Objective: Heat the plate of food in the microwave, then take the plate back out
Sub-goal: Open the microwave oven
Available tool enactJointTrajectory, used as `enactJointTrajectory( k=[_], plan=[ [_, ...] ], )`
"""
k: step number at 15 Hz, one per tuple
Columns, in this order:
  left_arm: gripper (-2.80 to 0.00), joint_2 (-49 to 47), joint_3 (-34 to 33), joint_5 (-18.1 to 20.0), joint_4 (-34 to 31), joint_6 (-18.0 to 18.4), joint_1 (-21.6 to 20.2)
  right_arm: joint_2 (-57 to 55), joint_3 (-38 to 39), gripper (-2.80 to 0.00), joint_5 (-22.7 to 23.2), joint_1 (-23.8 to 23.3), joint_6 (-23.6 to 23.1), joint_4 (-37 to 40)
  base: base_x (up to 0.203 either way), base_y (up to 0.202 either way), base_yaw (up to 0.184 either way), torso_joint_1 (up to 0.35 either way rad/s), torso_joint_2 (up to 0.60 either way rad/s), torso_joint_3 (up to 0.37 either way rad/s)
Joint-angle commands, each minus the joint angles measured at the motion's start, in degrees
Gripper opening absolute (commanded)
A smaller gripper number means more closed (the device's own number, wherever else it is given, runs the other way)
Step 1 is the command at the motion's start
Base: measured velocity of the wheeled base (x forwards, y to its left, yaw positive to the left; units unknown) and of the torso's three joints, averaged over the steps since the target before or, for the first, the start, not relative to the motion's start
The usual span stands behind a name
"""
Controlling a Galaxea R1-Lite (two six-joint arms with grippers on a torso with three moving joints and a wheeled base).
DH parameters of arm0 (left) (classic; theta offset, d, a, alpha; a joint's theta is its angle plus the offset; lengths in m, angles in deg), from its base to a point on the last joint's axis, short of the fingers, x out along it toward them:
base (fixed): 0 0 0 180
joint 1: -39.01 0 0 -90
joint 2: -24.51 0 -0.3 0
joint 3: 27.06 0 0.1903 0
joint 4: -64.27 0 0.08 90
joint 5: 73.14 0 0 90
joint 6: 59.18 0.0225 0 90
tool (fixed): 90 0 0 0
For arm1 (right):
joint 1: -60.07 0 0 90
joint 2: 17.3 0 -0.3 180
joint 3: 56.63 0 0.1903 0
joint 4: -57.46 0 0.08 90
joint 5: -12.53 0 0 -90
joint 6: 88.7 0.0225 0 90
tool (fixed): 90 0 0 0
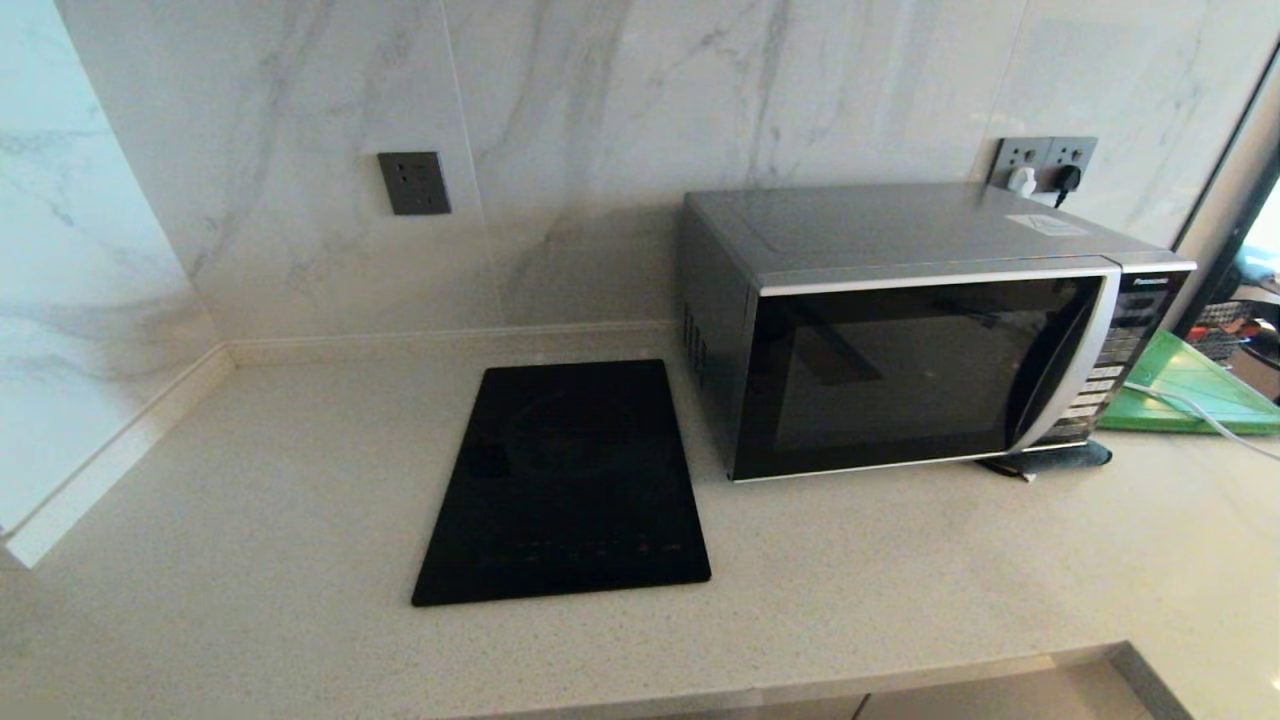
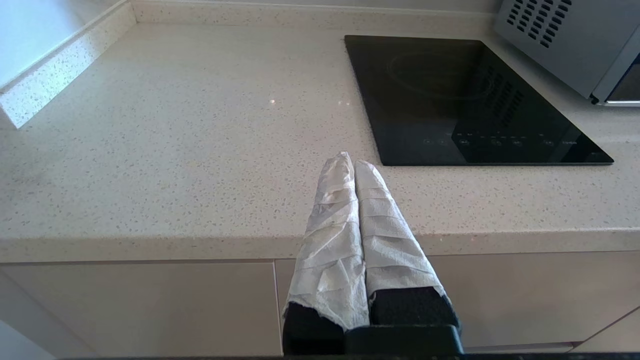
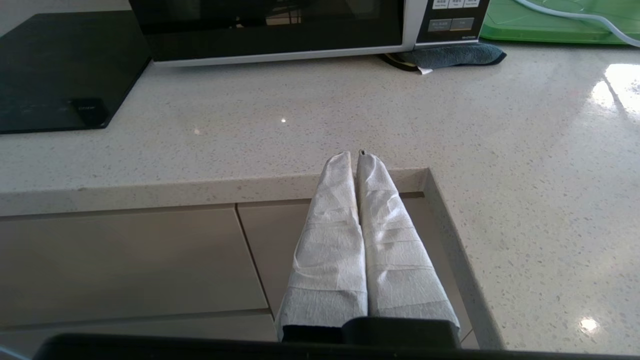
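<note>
On the bench (image 1: 250, 520), toward the back right corner, the microwave (image 1: 900, 330) stands with its dark glass door closed and the curved handle beside the button panel. Just to its left lies a flat black cooktop (image 1: 565, 490); to its right a green board (image 1: 1190, 390) with a pale cable across it, and a dark cloth (image 1: 1050, 460) tucked under the microwave's front right corner. The plate of food is not in sight anywhere on the bench; the door glass is too dark to say whether it sits inside. The left hand (image 2: 352, 162) is held level above bench height in front of the bench edge, ahead of the cooktop, its paper-wrapped fingers pressed together and holding nothing. The right hand (image 3: 354, 156) is held likewise at the bench edge, facing the microwave's lower front, fingers pressed together, empty. Neither arm shows in the head view. Judgement: either the task has not begun, or the plate is shut inside for heating. Either way, opening the door and bringing the plate out onto the bench are not yet done.
</note>
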Motion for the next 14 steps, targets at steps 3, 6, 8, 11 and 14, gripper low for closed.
enactJointTrajectory(
  k=[3, 6, 8, 11, 14],
  plan=[
    [-2.8, -0.1, 0.0, 0.0, 0.0, 0.0, 0.0, -0.1, 0.0, -2.8, 0.0, 0.0, 0.0, 0.0, 0.0, 0.0, 0.0, 0.0, 0.0, 0.0],
    [-2.8, -0.1, 0.0, 0.0, 0.0, 0.0, 0.0, -0.1, 0.0, -2.8, 0.0, 0.0, 0.0, 0.0, 0.0, 0.0, 0.0, 0.0, 0.0, 0.0],
    [-2.8, 0.0, 0.0, 0.0, 0.0, 0.0, 0.0, -0.1, 0.0, -2.8, 0.0, 0.0, 0.0, 0.0, 0.0, 0.0, 0.0, 0.0, 0.0, 0.0],
    [-2.8, -0.1, 0.0, 0.0, 0.0, 0.0, 0.0, -0.1, 0.0, -2.8, 0.0, 0.0, 0.0, 0.0, 0.0, 0.0, 0.0, 0.0, 0.0, 0.0],
    [-2.8, -0.1, 0.0, 0.0, 0.0, 0.0, 0.0, -0.1, 0.0, -2.8, 0.0, 0.0, 0.0, 0.0, 0.0, 0.0, 0.0, 0.0, 0.0, 0.0]
  ],
)
